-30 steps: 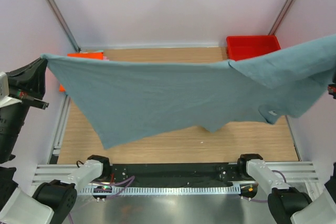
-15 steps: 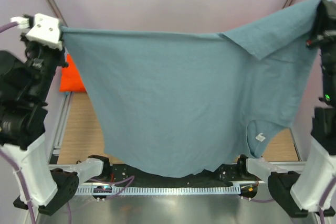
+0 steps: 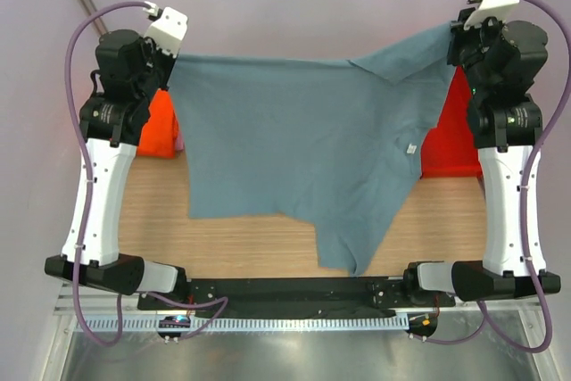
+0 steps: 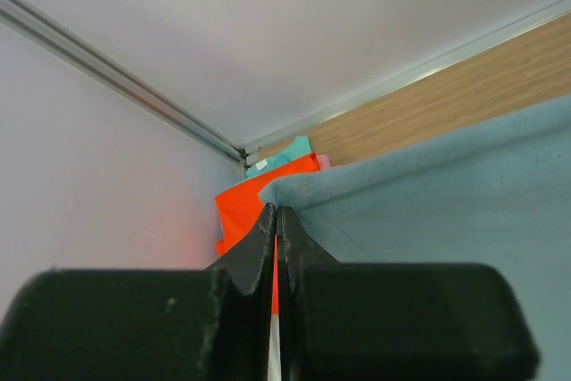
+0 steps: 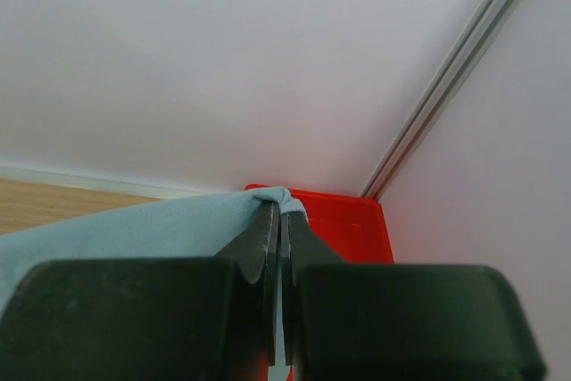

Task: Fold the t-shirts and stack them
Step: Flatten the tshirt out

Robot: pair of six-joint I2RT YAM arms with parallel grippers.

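The large grey-blue t-shirt (image 3: 294, 140) hangs spread in the air between both raised arms, its lower edge over the wooden table (image 3: 250, 243). A small white neck label (image 3: 411, 148) shows near its right side. My left gripper (image 3: 171, 58) is shut on the shirt's upper left corner; the left wrist view shows the fingertips (image 4: 276, 211) pinching the hem (image 4: 294, 189). My right gripper (image 3: 453, 31) is shut on the upper right corner, with cloth (image 5: 178, 225) draped over the closed tips (image 5: 281, 207). An orange t-shirt (image 3: 161, 127) lies at the far left, with a pink one (image 4: 322, 161) beside it.
A red plastic bin (image 3: 451, 144) stands at the far right corner, partly behind the right arm. A teal cloth (image 4: 290, 149) pokes out behind the orange shirt. Walls and metal frame rails close in the back and sides.
Both arms have swung down and toward the back wall, carrying the grey-blue shirt away from the camera. It now hangs farther back and looks smaller.
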